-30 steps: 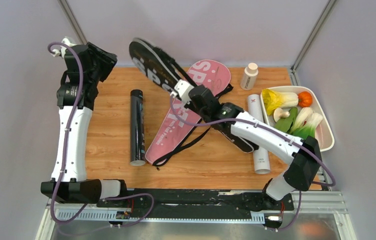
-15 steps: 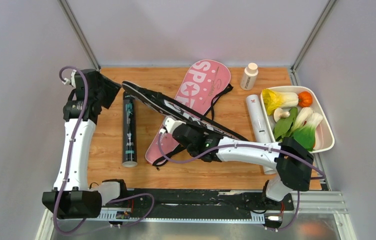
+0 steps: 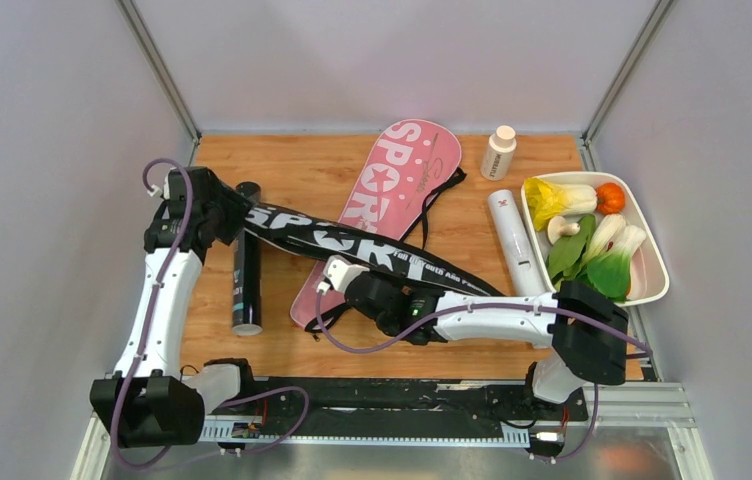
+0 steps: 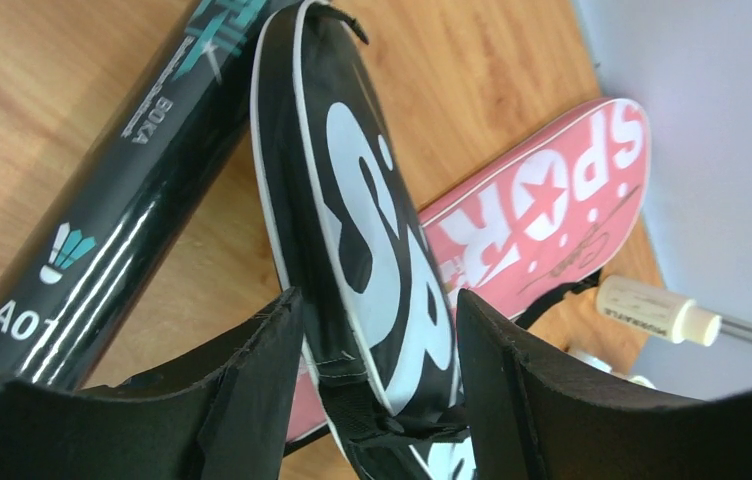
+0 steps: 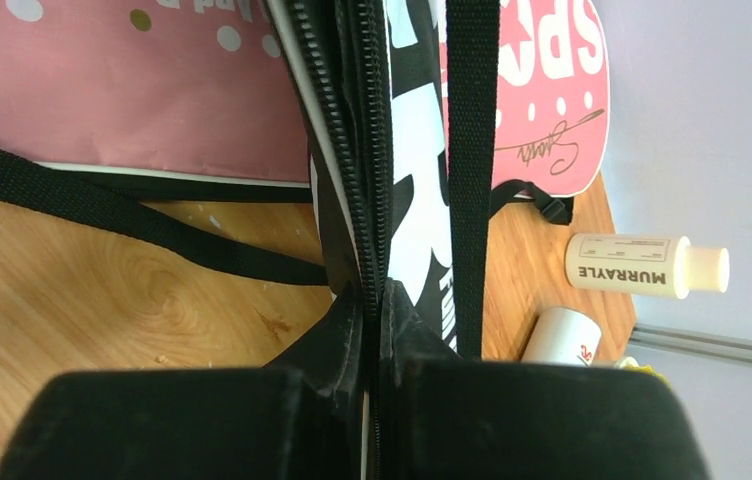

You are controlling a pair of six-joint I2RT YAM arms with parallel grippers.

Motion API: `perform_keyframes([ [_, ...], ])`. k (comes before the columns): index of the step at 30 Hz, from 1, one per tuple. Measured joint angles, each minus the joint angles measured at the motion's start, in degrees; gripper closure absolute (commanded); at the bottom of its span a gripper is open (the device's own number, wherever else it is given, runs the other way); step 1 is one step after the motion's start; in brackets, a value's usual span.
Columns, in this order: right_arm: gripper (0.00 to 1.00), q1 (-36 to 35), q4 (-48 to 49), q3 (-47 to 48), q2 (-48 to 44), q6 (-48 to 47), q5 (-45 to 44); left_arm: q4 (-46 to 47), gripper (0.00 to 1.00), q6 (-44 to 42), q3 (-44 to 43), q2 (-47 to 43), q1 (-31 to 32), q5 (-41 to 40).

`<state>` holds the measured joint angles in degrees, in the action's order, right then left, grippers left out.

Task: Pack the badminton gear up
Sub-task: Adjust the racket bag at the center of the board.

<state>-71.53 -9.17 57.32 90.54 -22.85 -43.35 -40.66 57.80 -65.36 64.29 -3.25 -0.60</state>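
Observation:
A black "SPORT" bag [image 3: 352,243] hangs slanted across the table, over the pink "SPORT" bag [image 3: 402,165]. My right gripper [image 3: 374,278] is shut on the black bag's zipper edge [image 5: 367,200] near its middle; it also shows in the right wrist view [image 5: 372,300]. My left gripper [image 3: 230,215] is open, its fingers [image 4: 252,350] straddling the black bag's wide end [image 4: 372,230]. A black tube [image 3: 245,270] lies beside the left gripper. A white tube [image 3: 512,240] lies at the right. No rackets or shuttlecocks show.
A small white bottle with a beige cap [image 3: 498,152] stands at the back right. A white tray [image 3: 657,285] of toy vegetables sits at the right edge. Grey walls close the left, back and right sides. The pink bag's black strap [image 5: 102,215] trails on the wood.
The right gripper has pulled the black bag down and toward the near edge, from raised at the back to low and slanted. The left gripper came forward onto the bag's wide end. The black tube shifted left.

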Motion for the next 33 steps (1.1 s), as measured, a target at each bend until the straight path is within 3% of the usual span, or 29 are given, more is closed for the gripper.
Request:
perform_keyframes([
  [4, 1.0, 0.02, 0.02, -0.7, -0.04, 1.07, 1.29, 0.33, 0.36, -0.85, 4.24, -1.44, -0.2, 0.26],
  [20, 1.0, -0.15, 1.2, -2.21, -1.09, 3.32, 2.56, -2.75, 0.36, -5.35, 5.55, -7.65, -0.22, -2.69],
  [27, 1.0, -0.15, 1.25, -2.27, -1.09, 3.45, 3.06, -2.19, 0.38, -5.49, 8.46, -3.17, -0.22, -1.92],
  [29, 1.0, -0.15, 1.88, -2.82, -1.11, 3.61, 3.54, -1.97, 0.42, -5.6, 8.66, -2.36, -0.22, -2.32],
  [31, 0.98, -0.17, 2.6, -3.52, -1.16, 3.8, 4.31, -1.53, 0.53, -5.6, 9.27, -2.14, -0.22, -2.6],
  [33, 0.87, -0.15, 3.08, -4.09, -1.4, 4.17, 5.31, -0.98, 0.72, -5.27, 10.1, -2.14, -0.22, -2.67],
])
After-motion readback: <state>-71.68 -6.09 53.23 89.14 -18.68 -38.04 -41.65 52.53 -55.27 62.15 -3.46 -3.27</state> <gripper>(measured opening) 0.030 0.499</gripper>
